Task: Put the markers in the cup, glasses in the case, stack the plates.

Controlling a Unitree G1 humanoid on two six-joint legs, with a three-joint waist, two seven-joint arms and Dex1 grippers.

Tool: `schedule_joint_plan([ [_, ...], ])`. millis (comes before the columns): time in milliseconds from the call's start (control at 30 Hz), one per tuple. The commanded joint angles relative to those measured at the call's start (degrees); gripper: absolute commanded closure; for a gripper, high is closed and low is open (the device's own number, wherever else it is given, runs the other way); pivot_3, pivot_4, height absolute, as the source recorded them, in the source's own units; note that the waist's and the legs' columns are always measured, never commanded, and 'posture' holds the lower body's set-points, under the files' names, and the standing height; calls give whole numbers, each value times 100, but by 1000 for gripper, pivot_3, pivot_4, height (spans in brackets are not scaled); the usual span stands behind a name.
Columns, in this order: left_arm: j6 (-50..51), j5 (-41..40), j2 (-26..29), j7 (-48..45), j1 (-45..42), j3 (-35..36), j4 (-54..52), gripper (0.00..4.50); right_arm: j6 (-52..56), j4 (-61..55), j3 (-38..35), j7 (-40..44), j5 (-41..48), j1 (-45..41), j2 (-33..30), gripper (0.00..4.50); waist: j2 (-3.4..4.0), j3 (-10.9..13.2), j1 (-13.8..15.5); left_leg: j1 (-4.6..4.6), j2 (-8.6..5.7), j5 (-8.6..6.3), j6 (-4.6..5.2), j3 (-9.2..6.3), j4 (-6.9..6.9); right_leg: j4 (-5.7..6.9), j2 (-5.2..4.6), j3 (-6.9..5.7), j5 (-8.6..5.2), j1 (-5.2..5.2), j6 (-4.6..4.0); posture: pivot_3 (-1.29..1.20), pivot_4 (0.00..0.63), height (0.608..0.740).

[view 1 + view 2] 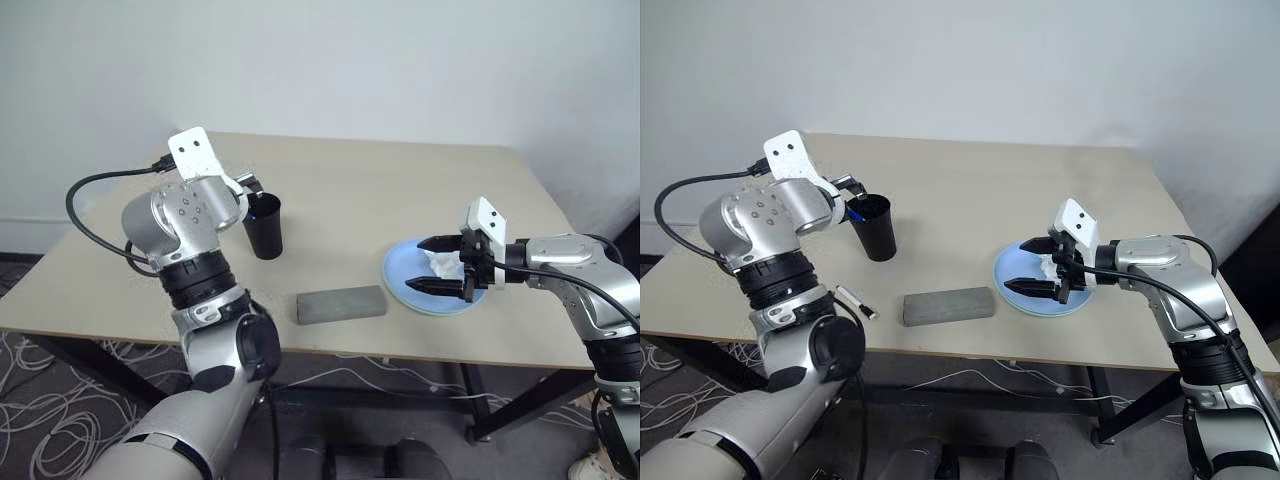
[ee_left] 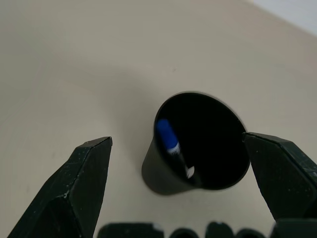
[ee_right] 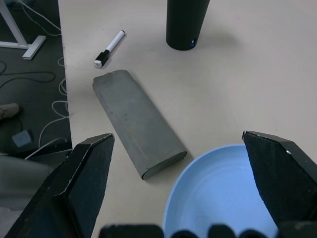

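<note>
The black cup [image 1: 265,228] stands upright left of the table's middle. A marker [image 2: 168,141] with a blue cap leans inside it. My left gripper [image 2: 177,139] hovers open just above the cup's mouth, one finger on each side. A marker [image 1: 855,301] with a black cap lies on the table near the front edge, left of the case. The grey case [image 1: 340,304] lies shut near the front edge. A light blue plate [image 1: 395,268] sits to its right. My right gripper [image 1: 416,264] is open over this plate, holding nothing. The glasses are out of view.
A crumpled white tissue [image 1: 445,263] lies on the blue plate behind my right gripper's fingers. The beige table [image 1: 400,180] stands against a white wall. Cables [image 1: 50,390] trail on the floor below the front edge.
</note>
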Motion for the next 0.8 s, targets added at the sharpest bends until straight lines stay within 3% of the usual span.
schedule_joint_plan([
  [33, 314, 324, -273, 205, -319, 236, -358, 29, -105, -57, -98, 12, 2, -191, -20, 0, 0, 0, -1, 0, 0, 1, -2, 1, -2, 0, 0, 1, 1, -2, -1, 0, 0, 737],
  [800, 892, 2181, -872, 203, 293, 461, -513, 29, -312, 62, 21, 388, -31, -307, -118, 0, -3, 1, 0, -2, 0, 16, -27, -2, -37, -3, -5, 3, 9, -23, -14, 0, 0, 737],
])
